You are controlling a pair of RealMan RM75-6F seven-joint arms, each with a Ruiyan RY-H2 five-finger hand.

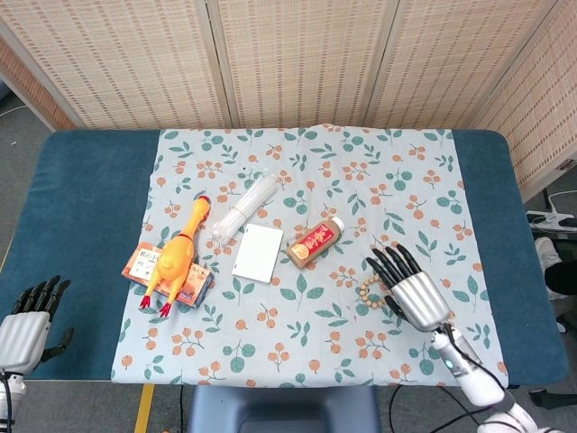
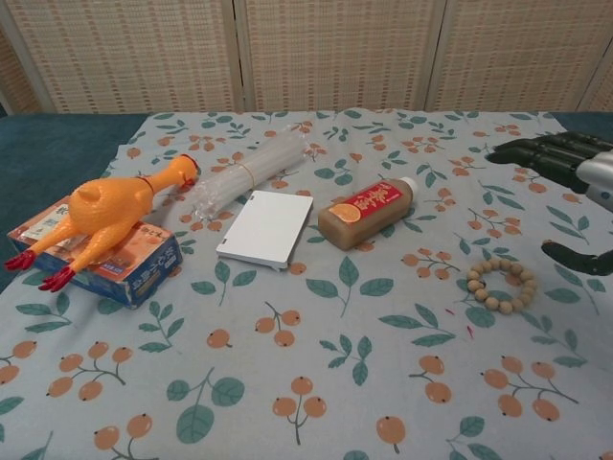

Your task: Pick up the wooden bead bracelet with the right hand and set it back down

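The wooden bead bracelet (image 2: pixel 500 285) lies flat on the floral cloth, a ring of pale round beads; in the head view the bracelet (image 1: pixel 370 290) is partly covered by my right hand. My right hand (image 1: pixel 412 290) hovers above and just right of it, fingers spread, holding nothing; in the chest view the right hand (image 2: pixel 567 168) sits at the right edge, its fingers over the cloth and its thumb low beside the beads. My left hand (image 1: pixel 26 322) hovers off the cloth at the near left corner, fingers apart and empty.
A brown bottle (image 2: pixel 366 213) lies left of the bracelet. Further left are a white card (image 2: pixel 267 228), a bundle of clear straws (image 2: pixel 247 173), and a rubber chicken (image 2: pixel 107 209) on a box (image 2: pixel 115 260). The floral cloth (image 1: pixel 406 171) covers the blue table (image 1: pixel 81 198).
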